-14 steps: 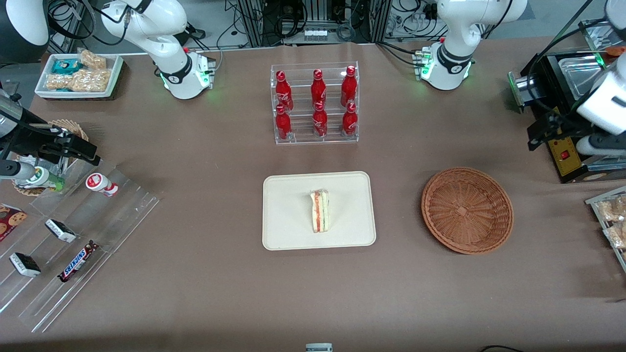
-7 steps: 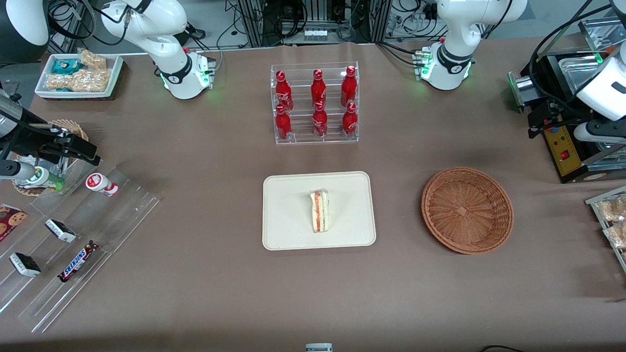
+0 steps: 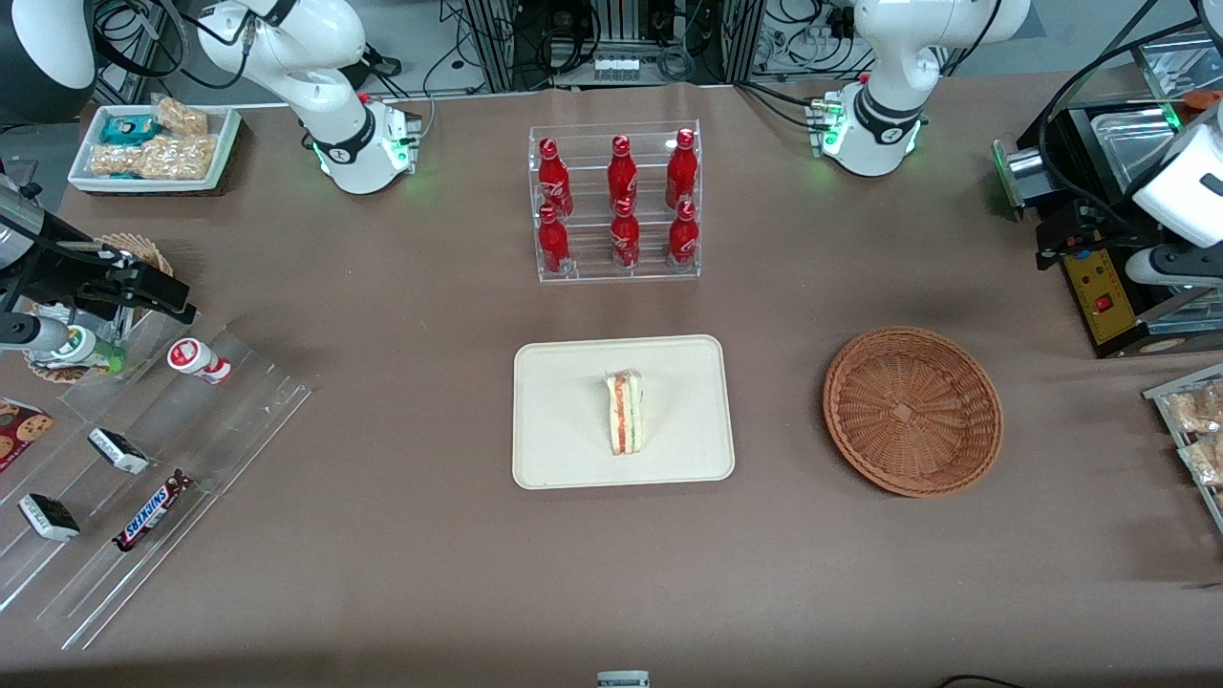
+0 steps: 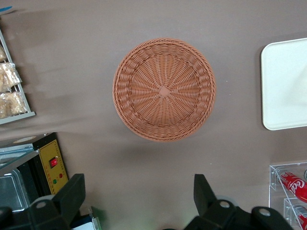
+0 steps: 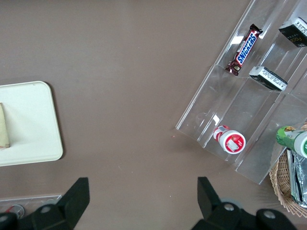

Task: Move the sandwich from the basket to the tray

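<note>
Brown tabletop (image 3: 401, 573): sandwich (image 3: 625, 414) lying on cream tray (image 3: 564, 382), well apart from gripper (image 4: 139, 199); gripper hanging with fingers spread wide, clasping nothing, high over table edge toward working arm's end, farther from front camera than basket (image 3: 912, 411)

Three cameras: one high front overview, two wrist cams looking straight down.

Front view looks steeply down on the whole table (image 3: 382, 592) from its near edge, facing the arm bases. Left wrist cam, up above the table, faces down past its claw (image 4: 139, 199), fingers wide apart, onto the basket (image 4: 164, 89) and a tray (image 4: 288, 86) edge; both are in the front view too. Right wrist cam, probably similar height, shares the tray's other end and the sandwich (image 5: 4, 125).
</note>
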`<state>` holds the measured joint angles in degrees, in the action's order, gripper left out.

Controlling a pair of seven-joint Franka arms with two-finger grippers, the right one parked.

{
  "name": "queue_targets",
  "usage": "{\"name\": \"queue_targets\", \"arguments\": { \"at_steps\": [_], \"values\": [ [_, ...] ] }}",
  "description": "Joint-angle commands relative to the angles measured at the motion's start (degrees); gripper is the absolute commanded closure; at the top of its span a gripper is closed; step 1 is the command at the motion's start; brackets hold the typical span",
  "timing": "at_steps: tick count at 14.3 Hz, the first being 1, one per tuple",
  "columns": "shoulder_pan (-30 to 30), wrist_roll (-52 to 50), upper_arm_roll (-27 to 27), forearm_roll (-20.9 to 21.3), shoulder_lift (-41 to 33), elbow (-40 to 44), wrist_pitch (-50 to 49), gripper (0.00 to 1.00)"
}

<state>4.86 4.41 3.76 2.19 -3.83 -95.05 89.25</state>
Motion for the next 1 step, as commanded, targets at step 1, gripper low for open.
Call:
{"name": "queue_targets", "arguments": {
  "at_steps": [1],
  "values": [
    [-0.55,0.33,-0.33,-0.43,-0.13,0.22,-1.09,0.00]
  ]
}}
